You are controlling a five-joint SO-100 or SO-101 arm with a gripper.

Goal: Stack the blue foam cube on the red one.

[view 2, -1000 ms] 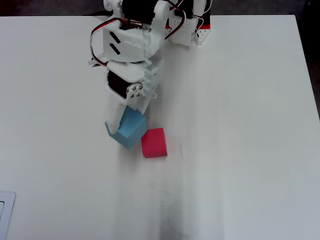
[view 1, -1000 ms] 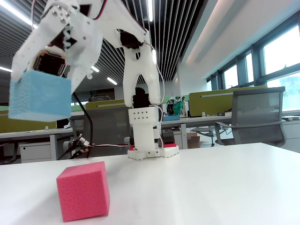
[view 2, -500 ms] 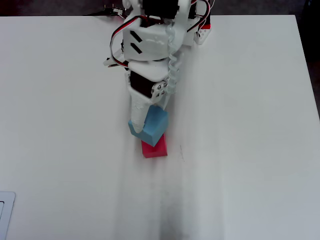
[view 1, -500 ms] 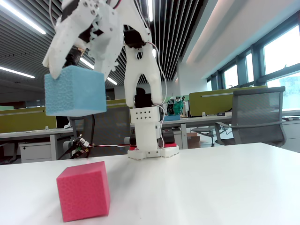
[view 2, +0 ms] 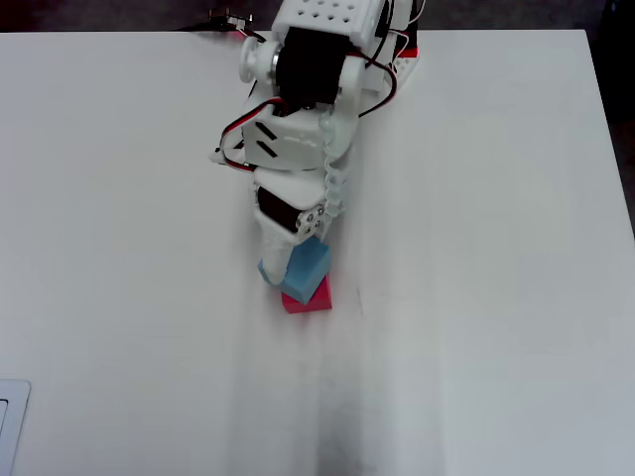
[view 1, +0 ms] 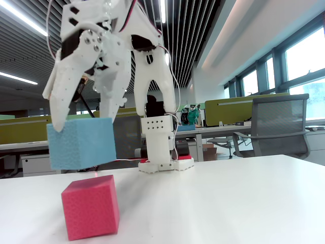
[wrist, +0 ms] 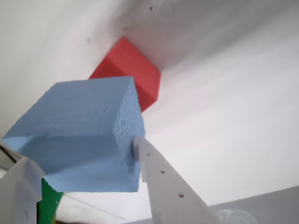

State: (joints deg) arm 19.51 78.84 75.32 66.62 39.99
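Observation:
My gripper (view 1: 84, 122) is shut on the blue foam cube (view 1: 81, 143) and holds it in the air. The red cube (view 1: 90, 206) sits on the white table (view 1: 228, 203) just below it, with a small gap between them in the fixed view. In the wrist view the blue cube (wrist: 84, 135) sits between the white fingers (wrist: 159, 177), and the red cube (wrist: 135, 70) lies beyond its far corner. In the overhead view the blue cube (view 2: 310, 263) overlaps the far part of the red cube (view 2: 310, 299), under the gripper (view 2: 296, 260).
The arm's base (view 2: 332, 25) stands at the table's far edge, also seen in the fixed view (view 1: 165, 162). A white flat object (view 2: 10, 426) lies at the lower left edge of the overhead view. An office chair (view 1: 279, 124) stands behind the table.

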